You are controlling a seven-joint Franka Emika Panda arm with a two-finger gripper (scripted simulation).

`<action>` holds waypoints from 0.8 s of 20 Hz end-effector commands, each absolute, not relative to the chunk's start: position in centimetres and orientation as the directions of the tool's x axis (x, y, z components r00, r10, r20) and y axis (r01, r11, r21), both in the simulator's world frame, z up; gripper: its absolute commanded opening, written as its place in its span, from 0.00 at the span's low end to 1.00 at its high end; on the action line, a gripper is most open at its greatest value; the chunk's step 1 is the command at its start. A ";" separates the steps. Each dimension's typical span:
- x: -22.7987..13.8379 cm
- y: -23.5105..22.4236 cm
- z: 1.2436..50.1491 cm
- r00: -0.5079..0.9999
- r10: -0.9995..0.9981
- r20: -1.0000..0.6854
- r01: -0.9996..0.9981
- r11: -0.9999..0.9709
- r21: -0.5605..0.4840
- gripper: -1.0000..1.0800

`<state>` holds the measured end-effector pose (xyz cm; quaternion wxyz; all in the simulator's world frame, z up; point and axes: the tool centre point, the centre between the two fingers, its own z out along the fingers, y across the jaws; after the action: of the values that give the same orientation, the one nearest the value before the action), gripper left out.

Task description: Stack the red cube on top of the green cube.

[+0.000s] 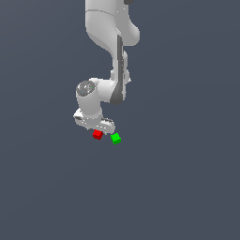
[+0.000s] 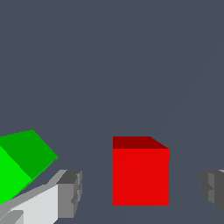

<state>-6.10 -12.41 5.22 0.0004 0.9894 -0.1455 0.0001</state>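
Between open tool (image 2: 141, 192) fingers, plain red cube (image 2: 141, 175)

**Red, green, white and grey on slate blue**

The red cube (image 1: 97, 135) is a plain bright red with no pattern; in the wrist view (image 2: 140, 176) its lit face is vivid red and its shaded face a darker maroon. The green cube (image 1: 116, 138) is a plain bright green, and in the wrist view (image 2: 19, 164) it shows one brilliant lime face beside a deeper green one. The arm (image 1: 105, 33) is glossy white with dark grey strips along its joints. The gripper (image 2: 140, 189) has a white body and mid-grey fingertips (image 2: 70, 194). The worktop (image 1: 187, 187) is a flat, unmarked slate blue-grey throughout.
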 end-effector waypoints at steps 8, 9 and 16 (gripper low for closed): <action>-6.1 -12.4 2.0 0.957 -0.290 0.000 -0.290 -0.957 0.000 0.96; -6.1 -12.5 2.0 0.957 -0.290 0.000 -0.290 -0.957 0.000 0.96; -6.1 -12.5 2.0 0.957 -0.290 0.000 -0.290 -0.957 0.000 0.00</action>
<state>-6.15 -12.44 2.02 0.0001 0.9892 -0.1464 -0.0002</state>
